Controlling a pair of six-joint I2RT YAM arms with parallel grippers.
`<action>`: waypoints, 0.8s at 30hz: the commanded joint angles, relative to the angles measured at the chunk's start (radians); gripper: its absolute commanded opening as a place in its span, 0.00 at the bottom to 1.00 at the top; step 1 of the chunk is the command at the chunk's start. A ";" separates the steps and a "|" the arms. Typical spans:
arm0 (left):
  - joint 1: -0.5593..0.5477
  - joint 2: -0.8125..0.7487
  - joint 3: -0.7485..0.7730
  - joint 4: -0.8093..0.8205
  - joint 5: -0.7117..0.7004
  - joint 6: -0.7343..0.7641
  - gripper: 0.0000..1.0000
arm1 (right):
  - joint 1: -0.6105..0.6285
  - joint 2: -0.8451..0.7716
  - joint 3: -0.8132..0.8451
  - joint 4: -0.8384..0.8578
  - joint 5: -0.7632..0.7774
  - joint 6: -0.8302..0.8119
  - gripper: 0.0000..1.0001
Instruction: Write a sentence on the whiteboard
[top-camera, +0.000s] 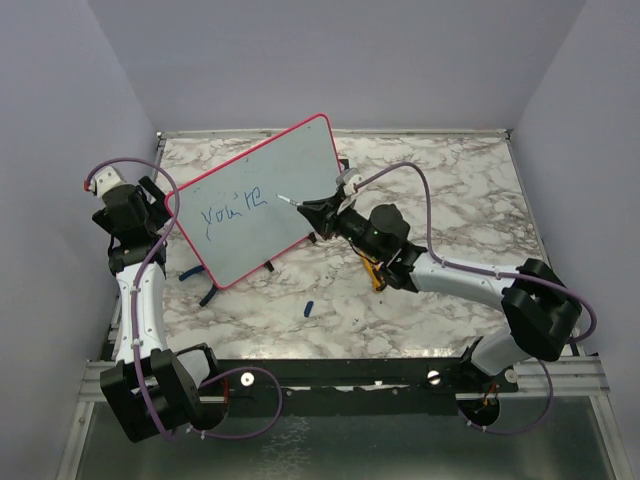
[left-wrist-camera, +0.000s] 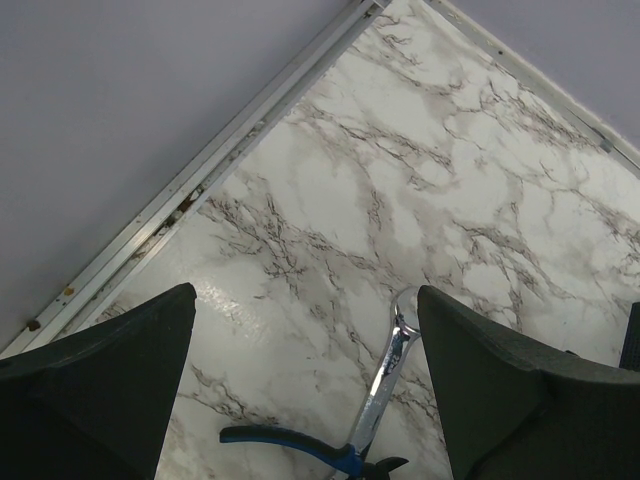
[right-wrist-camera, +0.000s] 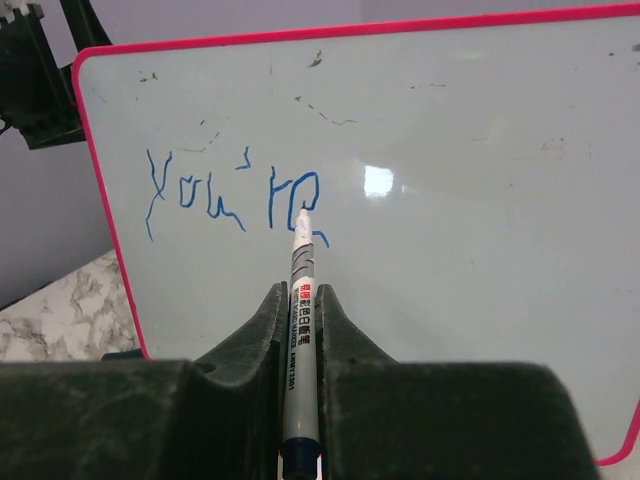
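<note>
Whiteboard (top-camera: 270, 195) is standing propped and tilted on its black feet on the marble bench (top-camera: 440, 190), and the sentence (right-wrist-camera: 235, 200) is sitting in its upper left area as a shaky blue "you're", with the rest not yet written. Right gripper (right-wrist-camera: 300, 300) is clamping a marker (right-wrist-camera: 303, 250) between closed jaws, and the tip is looking as if it is hovering off the board just in front of the end of those letters.

Left gripper (left-wrist-camera: 305, 295) is hanging wide open beside the whiteboard's left edge, holding nothing and bracing nothing. That is the worry: any hard push from the tip is likely going straight into a free-standing board, so it may be sliding back or rocking, and strokes could be skipping or smearing. The letters are already wandering, so spacing for the second line is looking tight to judge. The marker is sitting long and thin in the jaws, so it could be twisting under side load.

A wrench (left-wrist-camera: 385, 385) and blue-handled pliers (left-wrist-camera: 290, 442) are lying on the bench left of the whiteboard, under the open gripper, risking a snag if that arm is dropping.
</note>
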 joint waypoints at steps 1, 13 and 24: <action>0.001 0.010 -0.010 0.014 0.026 0.009 0.92 | -0.052 -0.021 -0.007 -0.035 -0.047 -0.001 0.00; 0.000 0.020 -0.005 0.014 0.030 0.011 0.92 | -0.122 0.087 0.095 -0.031 -0.163 0.019 0.00; 0.000 0.027 -0.001 0.014 0.036 0.011 0.92 | -0.133 0.172 0.143 -0.044 -0.149 0.030 0.00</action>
